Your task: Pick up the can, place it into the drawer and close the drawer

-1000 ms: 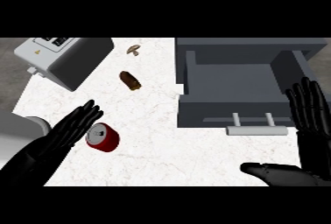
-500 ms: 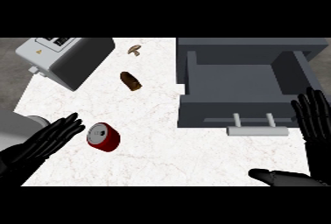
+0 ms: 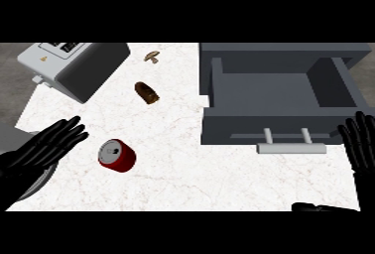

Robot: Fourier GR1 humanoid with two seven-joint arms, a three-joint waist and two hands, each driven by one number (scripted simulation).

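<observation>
Evidently the approach has slackened rather than closed. Nearest, at the lower left, the black left hand (image 3: 45, 150) has drawn back a little toward the table's edge over the last second. Its fingers (image 3: 70, 130) lie straight and spread, holding nothing, and their tips now stand beside the can instead of almost on it. At the right edge the black right hand (image 3: 360, 144) has drifted outward too, fingers straight and upright, at rest.

The red metal can (image 3: 117, 156) with its silver top has not moved. It sits on the white marble table (image 3: 190, 173), seemingly upright, its top facing up, well apart from the drawer. Beyond it to the right the grey box-shaped drawer (image 3: 242, 124) stands pulled open, its pale bar handle (image 3: 291, 147) facing the robot. Farther off are a brown oval piece of food (image 3: 147, 93), a grey toaster (image 3: 73, 67) at the left and a small mushroom-like thing (image 3: 153, 56).

As I judge it, the pick-up is not yet begun: the left hand must come over the can and curl round it before anything goes to the drawer.
</observation>
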